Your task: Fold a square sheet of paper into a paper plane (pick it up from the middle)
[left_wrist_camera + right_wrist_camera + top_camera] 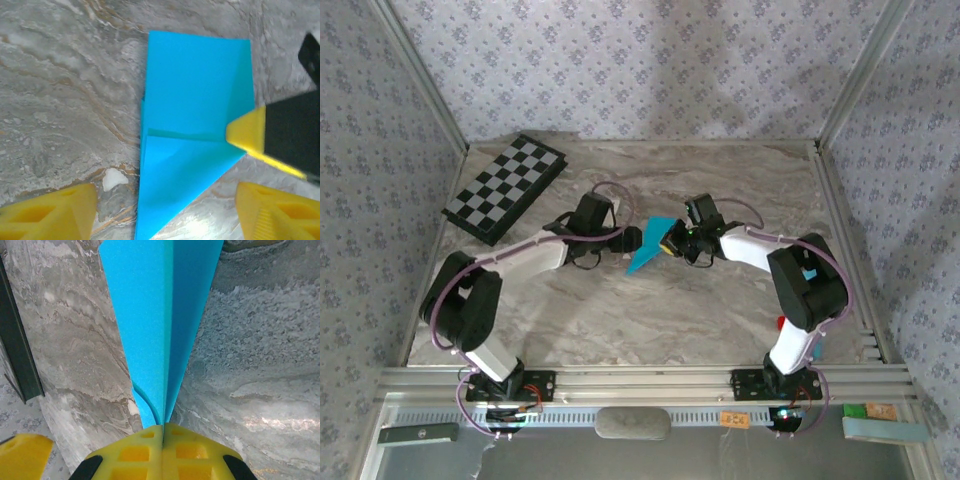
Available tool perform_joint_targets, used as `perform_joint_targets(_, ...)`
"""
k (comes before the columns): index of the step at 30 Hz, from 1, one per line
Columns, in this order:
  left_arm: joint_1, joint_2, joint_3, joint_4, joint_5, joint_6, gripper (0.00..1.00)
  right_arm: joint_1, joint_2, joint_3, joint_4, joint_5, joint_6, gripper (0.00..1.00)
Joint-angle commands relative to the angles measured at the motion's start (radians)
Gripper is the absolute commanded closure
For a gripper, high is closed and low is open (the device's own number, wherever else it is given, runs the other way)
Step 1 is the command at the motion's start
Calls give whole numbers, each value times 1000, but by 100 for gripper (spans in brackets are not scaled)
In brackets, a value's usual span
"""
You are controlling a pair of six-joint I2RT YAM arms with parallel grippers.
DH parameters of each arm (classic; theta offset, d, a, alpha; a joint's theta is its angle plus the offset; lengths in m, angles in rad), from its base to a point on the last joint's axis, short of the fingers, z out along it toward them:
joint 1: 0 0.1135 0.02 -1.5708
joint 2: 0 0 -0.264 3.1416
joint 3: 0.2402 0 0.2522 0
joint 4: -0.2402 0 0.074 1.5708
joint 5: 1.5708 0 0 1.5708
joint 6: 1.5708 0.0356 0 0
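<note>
The turquoise sheet of paper is folded into a pointed paper-plane shape and sits mid-table. In the left wrist view the paper has a square far end and a triangular point toward me. My right gripper is shut on the paper at its lengthwise crease, which stands up on edge. Its yellow fingertip pinches the paper's right edge in the left wrist view. My left gripper is open, and its yellow fingers straddle the pointed end without touching it. From above, the left gripper and right gripper meet at the paper.
A black-and-white checkerboard lies at the back left. A small red block sits beside the right arm's base. A pale teal bar lies off the table at the front right. The marble tabletop is walled on three sides.
</note>
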Motion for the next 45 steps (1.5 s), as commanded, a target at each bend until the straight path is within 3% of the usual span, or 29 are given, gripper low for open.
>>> perform_joint_targets(1,-31,-24,-50,68,-41,213,25,4,-21,34,-63,14,-20,98)
perform_joint_targets(10,-115,55,-48,107,-46,447,26,1,-16,49,-84,3,-11,98)
perform_joint_targets(20,-153,159,-38,216,-96,600,38,-12,-3,46,-81,-22,13,97)
perform_joint_targets(29,-153,210,-22,246,-87,633,53,-25,3,44,-85,-42,31,95)
perform_joint_targets(45,-153,230,-25,258,-36,619,67,-20,30,47,-102,-51,37,91)
